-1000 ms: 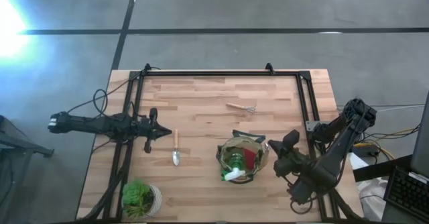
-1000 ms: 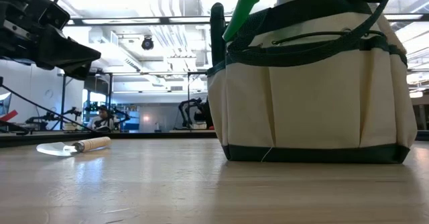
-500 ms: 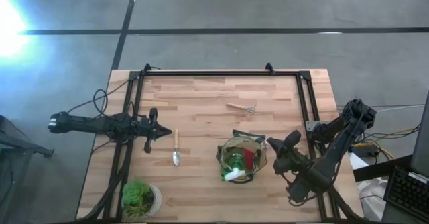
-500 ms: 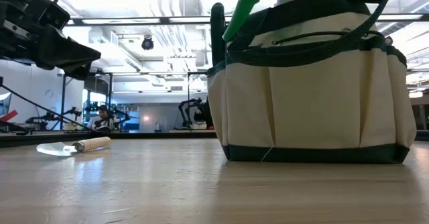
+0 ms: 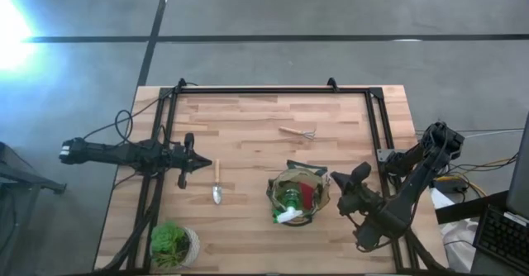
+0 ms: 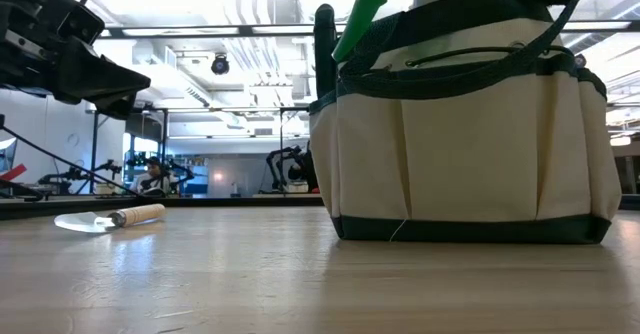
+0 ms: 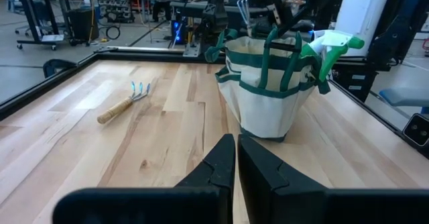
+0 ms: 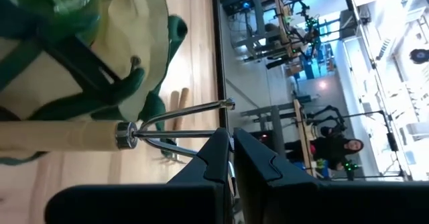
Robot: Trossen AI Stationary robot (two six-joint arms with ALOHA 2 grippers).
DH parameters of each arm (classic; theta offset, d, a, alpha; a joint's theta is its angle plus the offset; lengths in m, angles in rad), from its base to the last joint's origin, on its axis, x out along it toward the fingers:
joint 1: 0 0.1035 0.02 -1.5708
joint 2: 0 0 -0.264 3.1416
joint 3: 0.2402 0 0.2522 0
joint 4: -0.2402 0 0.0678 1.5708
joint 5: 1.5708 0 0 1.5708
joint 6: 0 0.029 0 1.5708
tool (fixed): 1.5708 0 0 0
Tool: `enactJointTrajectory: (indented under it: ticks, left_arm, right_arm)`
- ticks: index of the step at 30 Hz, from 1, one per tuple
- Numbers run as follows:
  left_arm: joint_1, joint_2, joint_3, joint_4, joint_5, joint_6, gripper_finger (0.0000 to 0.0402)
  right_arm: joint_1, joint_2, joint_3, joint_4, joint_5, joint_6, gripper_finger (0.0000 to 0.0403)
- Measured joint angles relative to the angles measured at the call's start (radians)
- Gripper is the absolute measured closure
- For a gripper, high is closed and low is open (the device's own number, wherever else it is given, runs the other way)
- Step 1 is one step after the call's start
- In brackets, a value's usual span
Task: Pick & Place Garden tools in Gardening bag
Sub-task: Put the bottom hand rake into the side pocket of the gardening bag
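Shifting the right arm only slightly since a second ago, leaving all else unmoved. Keeping the left pincer [image 5: 207, 166] clenched and empty by the silver, wooden-handled trowel [image 5: 216, 183] on the pale plank table [image 5: 248, 119]. Leaving a rake fork [image 5: 297, 132] lying farther back. Pinching a second rake fork [image 8: 67, 135] by its chrome tines in the right pincer [image 8: 231, 135], against the round fabric gardening bag [image 6: 470, 144], workshop lights glowing beyond.

Both arms are dark, jointed and slim (black cables trail from the left one), each ending in two angular black fingers [image 7: 218, 163].
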Motion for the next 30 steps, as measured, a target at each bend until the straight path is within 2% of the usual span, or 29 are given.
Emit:
enactJointTrajectory:
  ticks: [10, 30]
  left_arm:
    - [0.000, 0.000, 0.000, 0.000, 0.000, 0.000, 0.0378]
    - [0.000, 0.000, 0.000, 0.000, 0.000, 0.000, 0.0378]
  right_arm:
    - [0.000, 0.000, -0.080, 0.093, -0.001, 0.001, 0.0394]
    - [0.009, 0.001, -0.082, 0.264, -0.052, 0.005, 0.0394]
